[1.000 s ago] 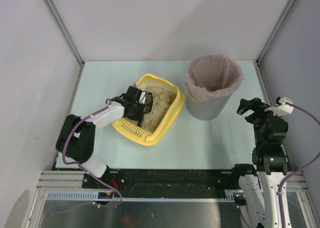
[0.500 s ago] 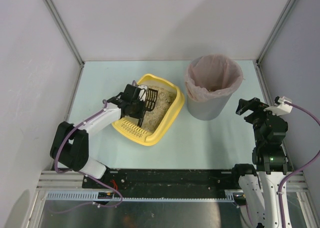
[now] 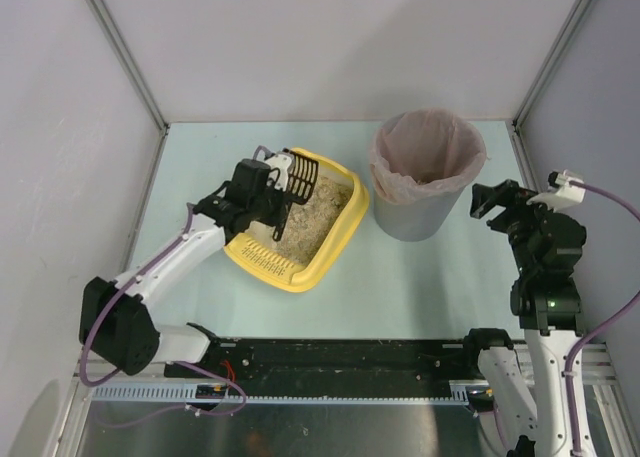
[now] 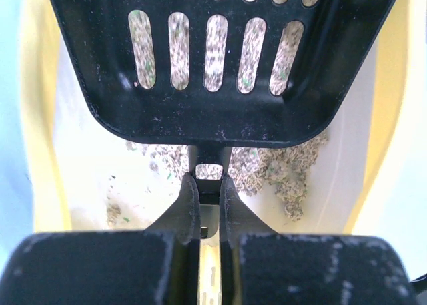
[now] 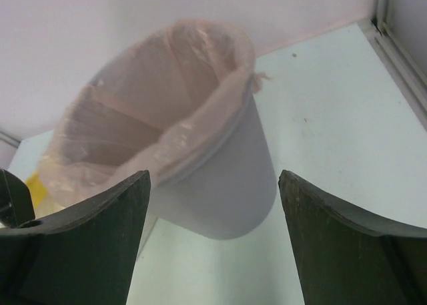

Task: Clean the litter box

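Walled table (image 3: 400, 277): litter box (image 3: 352, 220) beside bin (image 3: 418, 215)

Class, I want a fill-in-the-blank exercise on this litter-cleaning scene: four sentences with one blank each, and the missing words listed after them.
1. The left gripper has its jaws shut on the handle of a black slotted ____.
2. That tool is held above the ____ litter box.
3. The right gripper has its jaws ____ and holds nothing.
4. In the top view, the grey bin stands to the ____ of the litter box.

Missing words: scoop; yellow; open; right.
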Robot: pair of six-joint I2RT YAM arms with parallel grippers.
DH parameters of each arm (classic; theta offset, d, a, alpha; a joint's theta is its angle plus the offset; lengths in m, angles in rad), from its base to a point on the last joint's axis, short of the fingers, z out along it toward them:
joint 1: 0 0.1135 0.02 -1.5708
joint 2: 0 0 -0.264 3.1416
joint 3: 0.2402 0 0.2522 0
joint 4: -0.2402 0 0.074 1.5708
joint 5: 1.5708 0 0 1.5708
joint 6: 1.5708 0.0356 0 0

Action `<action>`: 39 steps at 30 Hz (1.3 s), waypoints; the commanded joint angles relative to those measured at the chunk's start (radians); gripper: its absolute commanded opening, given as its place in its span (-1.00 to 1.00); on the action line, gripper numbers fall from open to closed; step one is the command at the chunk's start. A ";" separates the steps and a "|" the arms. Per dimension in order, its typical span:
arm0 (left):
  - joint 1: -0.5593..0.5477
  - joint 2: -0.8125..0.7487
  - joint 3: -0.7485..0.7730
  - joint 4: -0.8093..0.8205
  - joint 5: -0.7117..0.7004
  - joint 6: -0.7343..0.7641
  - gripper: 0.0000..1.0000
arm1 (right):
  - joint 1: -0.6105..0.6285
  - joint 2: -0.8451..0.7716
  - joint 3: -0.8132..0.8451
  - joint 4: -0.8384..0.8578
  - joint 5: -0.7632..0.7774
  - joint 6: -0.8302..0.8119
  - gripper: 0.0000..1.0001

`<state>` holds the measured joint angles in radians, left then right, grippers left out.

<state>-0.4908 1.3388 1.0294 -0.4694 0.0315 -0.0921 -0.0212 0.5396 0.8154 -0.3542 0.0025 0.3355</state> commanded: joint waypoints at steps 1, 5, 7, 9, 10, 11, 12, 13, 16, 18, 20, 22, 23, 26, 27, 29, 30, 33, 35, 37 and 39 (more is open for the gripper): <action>-0.006 -0.084 0.076 0.043 0.011 0.081 -1.00 | 0.012 0.048 0.135 0.004 -0.087 -0.055 0.64; -0.006 -0.161 0.081 0.018 0.039 0.129 -1.00 | 0.047 0.146 0.273 -0.063 -0.131 -0.088 0.62; -0.008 -0.193 0.080 -0.004 0.057 0.159 -1.00 | 0.088 0.232 0.387 -0.143 -0.137 -0.111 0.58; -0.017 -0.220 0.077 -0.023 0.061 0.173 -1.00 | 0.136 0.287 0.454 -0.205 -0.127 -0.125 0.51; -0.022 -0.225 0.071 -0.040 0.064 0.190 -1.00 | 0.220 0.337 0.511 -0.222 -0.110 -0.138 0.49; -0.025 -0.236 0.069 -0.049 0.070 0.198 -1.00 | 0.271 0.361 0.533 -0.236 -0.045 -0.145 0.49; -0.032 -0.237 0.067 -0.058 0.077 0.203 -1.00 | 0.340 0.382 0.553 -0.255 -0.004 -0.151 0.49; -0.034 -0.243 0.064 -0.077 0.088 0.215 -1.00 | 0.399 0.435 0.595 -0.262 0.046 -0.168 0.50; -0.042 -0.262 0.043 -0.092 0.133 0.232 -1.00 | 0.634 0.538 0.688 -0.311 0.190 -0.199 0.55; -0.048 -0.273 0.026 -0.095 0.146 0.236 -1.00 | 0.775 0.661 0.800 -0.357 0.252 -0.227 0.58; -0.052 -0.277 0.006 -0.097 0.151 0.239 -1.00 | 0.881 0.799 0.923 -0.411 0.316 -0.256 0.59; -0.052 -0.285 0.003 -0.097 0.180 0.239 -1.00 | 0.929 0.885 0.993 -0.436 0.355 -0.276 0.59; -0.054 -0.288 0.003 -0.095 0.192 0.241 -1.00 | 0.943 0.951 1.017 -0.442 0.390 -0.283 0.58; -0.054 -0.306 -0.002 -0.094 0.206 0.242 -1.00 | 0.957 1.011 1.068 -0.410 0.366 -0.276 0.52; -0.054 -0.309 -0.005 -0.095 0.209 0.242 -1.00 | 0.952 1.022 1.059 -0.393 0.347 -0.271 0.52; -0.055 -0.314 -0.012 -0.094 0.220 0.241 -1.00 | 0.943 1.020 1.036 -0.339 0.291 -0.270 0.52; -0.055 -0.314 -0.015 -0.095 0.225 0.239 -1.00 | 0.940 1.022 1.025 -0.325 0.281 -0.268 0.51; -0.057 -0.310 -0.020 -0.092 0.243 0.239 -1.00 | 0.935 1.040 1.018 -0.295 0.255 -0.277 0.50; -0.069 -0.311 -0.022 -0.090 0.252 0.242 -1.00 | 0.926 1.050 1.013 -0.282 0.240 -0.274 0.50; -0.077 -0.314 -0.023 -0.089 0.258 0.246 -1.00 | 0.911 1.057 1.001 -0.272 0.225 -0.273 0.47; -0.080 -0.316 -0.026 -0.086 0.257 0.247 -1.00 | 0.903 1.062 0.996 -0.266 0.206 -0.271 0.41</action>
<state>-0.5556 1.0462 1.0084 -0.5877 0.2405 0.0887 0.8982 1.5990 1.8149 -0.6823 0.2504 0.0734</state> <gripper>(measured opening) 0.056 0.726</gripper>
